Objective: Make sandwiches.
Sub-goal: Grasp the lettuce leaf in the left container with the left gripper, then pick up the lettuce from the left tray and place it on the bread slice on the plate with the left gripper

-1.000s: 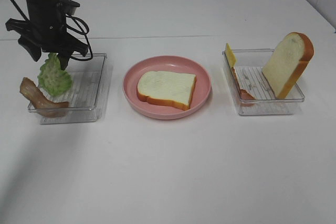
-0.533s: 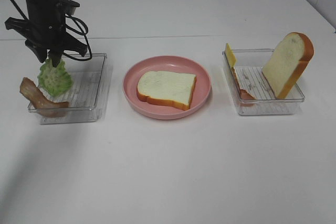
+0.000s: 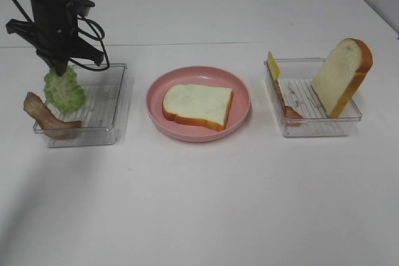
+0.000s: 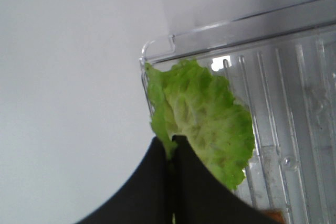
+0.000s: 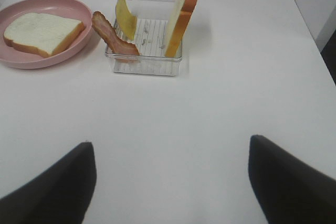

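The white tabletop (image 3: 199, 204) carries a pink plate (image 3: 242, 95) between a left tray (image 3: 109, 107) and a right tray (image 3: 318, 128). My left fingers (image 4: 202, 192) pinch the edge of the lettuce leaf (image 3: 64, 90) over the left tray's corner, beside a bacon strip (image 3: 45, 116). My right fingers (image 5: 52, 187) are spread and hold nothing, well back from the right tray. The only sandwich part in place is one bread slice (image 3: 198, 104), flat on the plate.

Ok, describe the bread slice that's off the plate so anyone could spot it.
In the high view, look right of the pink round plate to the clear plastic tray. In it a white bread slice with orange-brown crust stands nearly upright; the other slice lies flat on the plate.
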Robot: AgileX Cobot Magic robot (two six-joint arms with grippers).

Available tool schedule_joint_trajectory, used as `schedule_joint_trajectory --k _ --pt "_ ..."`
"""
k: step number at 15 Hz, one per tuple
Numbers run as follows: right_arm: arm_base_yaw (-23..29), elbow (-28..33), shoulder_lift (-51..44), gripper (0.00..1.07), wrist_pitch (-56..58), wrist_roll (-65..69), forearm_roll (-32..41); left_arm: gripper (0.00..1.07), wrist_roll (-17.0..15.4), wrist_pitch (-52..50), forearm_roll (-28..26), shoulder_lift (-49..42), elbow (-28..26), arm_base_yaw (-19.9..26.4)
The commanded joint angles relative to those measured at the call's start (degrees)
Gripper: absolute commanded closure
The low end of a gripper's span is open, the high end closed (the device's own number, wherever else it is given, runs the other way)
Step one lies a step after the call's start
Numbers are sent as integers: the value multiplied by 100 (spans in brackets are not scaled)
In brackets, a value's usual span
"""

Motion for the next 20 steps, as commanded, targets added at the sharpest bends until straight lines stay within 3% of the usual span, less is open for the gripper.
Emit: schedule_joint_trajectory --k 1,3,6,7,8,9,11,15,18,20 --pt "-11 29 -80 31 -40 -34 -23 107 -11 -149 23 -378 0 -11" --pt "-11 29 -80 31 -40 -34 -23 107 -17 -321 -86 -710 0 -11" --pt "-11 29 -80 31 -40 -34 -23 107 -11 -733 -768 -1049 0 -11" --pt "-11 29 -80 31 -40 -34 -23 107 63 -997 -1450 -1134 0 -11" --pt "-11 29 -80 31 -40 -34 -23 107 143 -1094 -1742 -1134 0 -11" --pt "-11 29 -80 31 -40 -34 -23 107 309 -1255 -2303 -1134 0 -11" --pt "-11 29 -80 31 -40 -34 -23 107 968 -1547 -3822 -1129 0 -11" --pt "-11 29 -80 31 -40 -34 -23 107 1765 -1816 -5707 -1129 0 -34" --pt "-11 29 -80 31 -40 -34 -23 107 2126 -1862 -6240 -1117 0 -206" --pt "-11 29 -80 31 -40 -34 -23 107 2200 -1994 -6308 -905 0 -602"
